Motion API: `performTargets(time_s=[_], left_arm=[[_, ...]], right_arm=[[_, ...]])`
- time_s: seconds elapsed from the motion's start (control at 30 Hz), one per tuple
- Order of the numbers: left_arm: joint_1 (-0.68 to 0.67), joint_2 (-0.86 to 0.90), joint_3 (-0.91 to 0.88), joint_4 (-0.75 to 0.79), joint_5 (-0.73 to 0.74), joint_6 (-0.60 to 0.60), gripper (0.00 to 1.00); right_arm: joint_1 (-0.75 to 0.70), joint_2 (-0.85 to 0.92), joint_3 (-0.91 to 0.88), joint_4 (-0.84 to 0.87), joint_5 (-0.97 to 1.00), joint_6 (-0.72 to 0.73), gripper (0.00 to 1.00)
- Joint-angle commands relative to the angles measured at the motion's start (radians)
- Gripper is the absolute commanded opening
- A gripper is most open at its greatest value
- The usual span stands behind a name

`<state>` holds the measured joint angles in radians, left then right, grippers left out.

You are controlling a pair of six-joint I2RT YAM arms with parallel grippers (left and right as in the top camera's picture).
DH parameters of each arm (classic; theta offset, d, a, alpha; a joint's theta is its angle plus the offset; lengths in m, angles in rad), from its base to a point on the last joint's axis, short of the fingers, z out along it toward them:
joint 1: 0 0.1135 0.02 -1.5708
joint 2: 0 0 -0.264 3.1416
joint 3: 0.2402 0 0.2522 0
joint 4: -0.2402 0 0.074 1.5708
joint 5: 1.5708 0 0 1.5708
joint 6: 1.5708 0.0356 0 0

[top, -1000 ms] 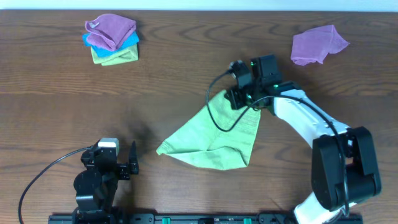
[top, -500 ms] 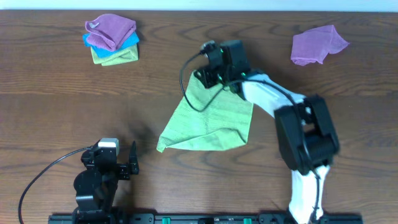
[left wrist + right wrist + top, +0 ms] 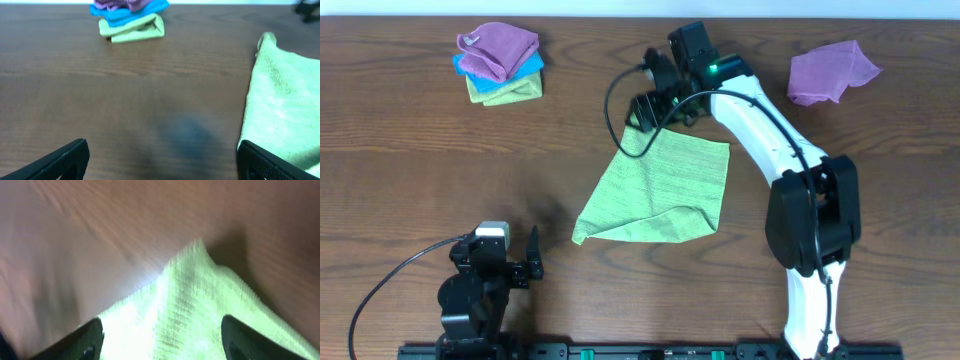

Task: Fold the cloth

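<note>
The green cloth (image 3: pixel 660 190) lies flat on the brown table, folded over on itself, with one corner pointing to the far left. My right gripper (image 3: pixel 645 112) hovers just above that far corner. In the right wrist view its jaws stand open (image 3: pixel 165 345), with the cloth (image 3: pixel 200 310) lying loose below and between them. My left gripper (image 3: pixel 525 265) rests near the front left of the table, apart from the cloth. It is open (image 3: pixel 162 170) over bare wood, and the cloth's edge (image 3: pixel 285 105) shows to its right.
A stack of folded cloths (image 3: pixel 500 65), purple over blue over green, sits at the far left and also shows in the left wrist view (image 3: pixel 131 17). A crumpled purple cloth (image 3: pixel 830 70) lies at the far right.
My right gripper carried the cloth's corner toward the far left, then opened and let it go. The cloth now lies flatter. The left arm has not moved.
</note>
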<state>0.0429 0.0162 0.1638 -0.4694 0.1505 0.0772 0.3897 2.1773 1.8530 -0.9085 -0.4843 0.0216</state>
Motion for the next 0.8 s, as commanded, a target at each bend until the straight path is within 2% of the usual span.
performTargets(time_s=[0.0,0.13,0.27,0.4,0.53,0.63,0.77], left_arm=[[-0.004,0.049,0.111,-0.044,0.002,-0.05,0.95],[-0.004,0.234,0.277,-0.154,0.079,-0.085,0.95],[-0.004,0.5,0.481,-0.244,0.172,-0.086,0.95],[-0.004,0.748,0.653,-0.304,0.356,-0.085,0.96],[-0.004,0.872,0.673,-0.295,0.509,-0.091,0.95],[-0.004,0.969,0.673,-0.277,0.631,-0.145,0.95],[-0.004,1.067,0.673,-0.279,0.685,-0.226,0.95]], right_arm=[[-0.027,-0.014,0.024,-0.133,-0.022,-0.154,0.77],[-0.056,-0.018,0.024,-0.346,-0.022,-0.277,0.75],[-0.088,-0.037,0.024,-0.469,-0.022,-0.359,0.74],[-0.116,-0.06,0.021,-0.572,-0.048,-0.431,0.74],[-0.131,-0.062,-0.005,-0.629,-0.049,-0.48,0.76],[-0.141,-0.062,-0.056,-0.649,-0.064,-0.513,0.77],[-0.161,-0.062,-0.153,-0.652,-0.066,-0.514,0.78]])
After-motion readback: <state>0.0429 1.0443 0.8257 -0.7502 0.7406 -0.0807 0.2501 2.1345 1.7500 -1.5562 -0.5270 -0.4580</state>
